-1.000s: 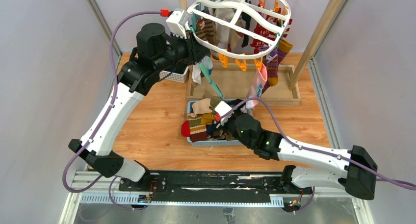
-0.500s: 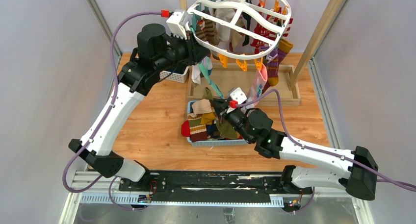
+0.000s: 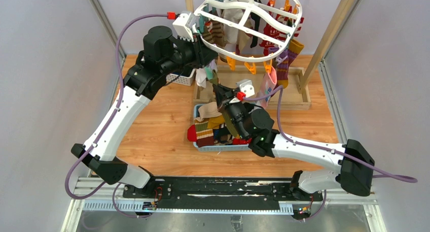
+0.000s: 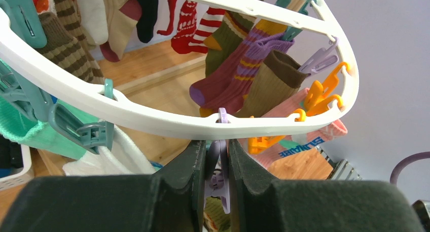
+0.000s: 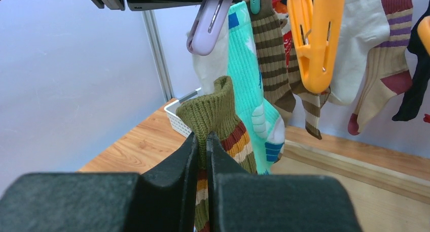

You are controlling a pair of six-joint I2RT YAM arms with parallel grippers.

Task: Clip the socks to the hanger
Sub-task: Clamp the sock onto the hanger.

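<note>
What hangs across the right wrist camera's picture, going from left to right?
lilac clip → mint sock → brown-striped sock → orange clip → cream striped sock → black sock

The surface is a light brown wooden board that fills the middle of the top view. Three things stand directly on it: a blue plastic basket at the centre of the frame, a small white lattice basket at the upper left, and a low rectangular wooden frame across the upper middle, just above the blue basket in the picture.
</note>
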